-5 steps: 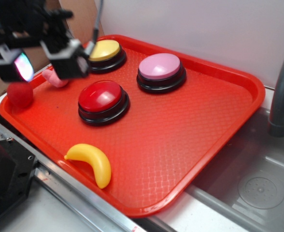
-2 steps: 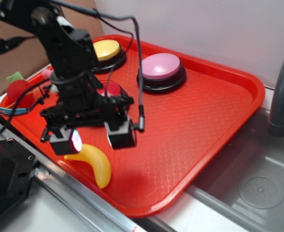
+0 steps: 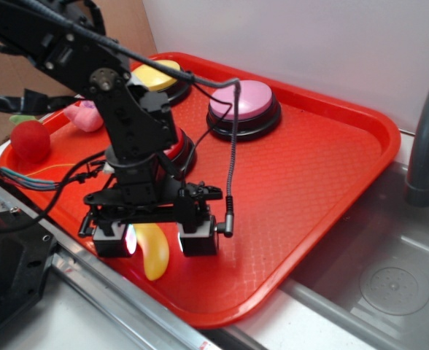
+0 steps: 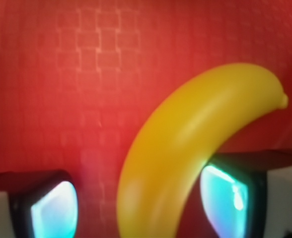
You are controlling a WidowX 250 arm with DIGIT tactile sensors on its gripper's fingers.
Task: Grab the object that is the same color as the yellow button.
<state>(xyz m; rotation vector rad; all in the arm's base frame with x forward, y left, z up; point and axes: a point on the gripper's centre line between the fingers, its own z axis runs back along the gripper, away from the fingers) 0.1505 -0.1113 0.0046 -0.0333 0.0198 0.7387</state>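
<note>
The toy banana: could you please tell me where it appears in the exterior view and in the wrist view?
Exterior: the toy banana lies near the front-left edge of the red tray, between the open gripper's two fingers.
Wrist: the banana fills the centre and right, arching from bottom centre to upper right.
Shared landmark: the glowing finger pads either side of it.

Red button (image 3: pixel 176 143) mostly hidden by arm. Banana (image 4: pixel 185 153) blurred, cut off at bottom edge of wrist view.
</note>
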